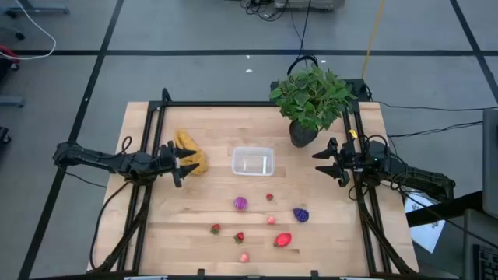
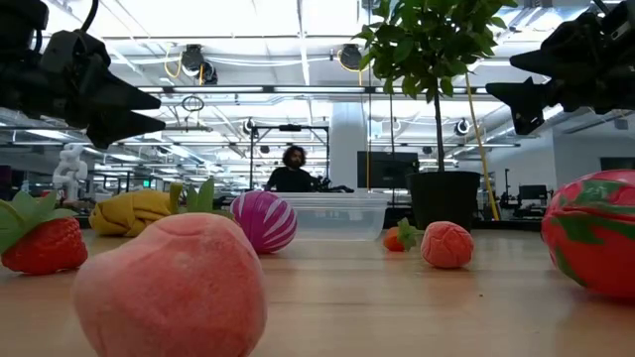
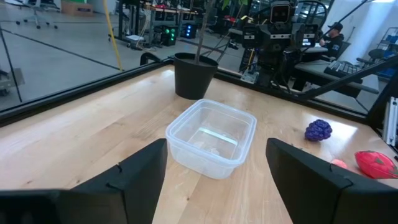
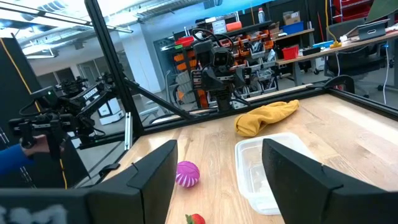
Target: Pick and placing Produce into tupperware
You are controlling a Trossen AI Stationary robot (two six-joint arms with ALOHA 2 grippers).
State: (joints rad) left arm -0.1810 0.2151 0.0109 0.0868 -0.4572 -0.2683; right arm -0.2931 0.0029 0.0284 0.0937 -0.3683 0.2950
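Eight small pieces of produce are lying scattered on the wooden table [image 1: 156, 233] at its near side, none of them inside the tupperware. Nearest the front edge, a pink piece [image 1: 244, 257] is sitting just ahead of a large red fruit [image 1: 283, 239] and two strawberries [image 1: 239, 237] [image 1: 215, 229]. A little farther back, a second pink piece [image 1: 271, 220], a purple grape cluster [image 1: 300, 214], a purple-and-white striped ball [image 1: 240, 204] and a small red berry [image 1: 270, 197] are resting apart from one another. Beyond them, near the middle of the table, the tupperware [image 1: 253, 161] is standing upright, clear and holding nothing. The left gripper [image 1: 189, 165] is hovering above the table at the box's left, its fingers spread apart and gripping nothing, right beside a yellow cloth [image 1: 191, 153]. The right gripper [image 1: 320, 162] is hanging at the box's right, its fingers likewise parted and carrying nothing. Farther back, a potted plant [image 1: 310, 101] is standing at the table's far right. In the room beyond, a person [image 2: 293, 171] is sitting at a desk.
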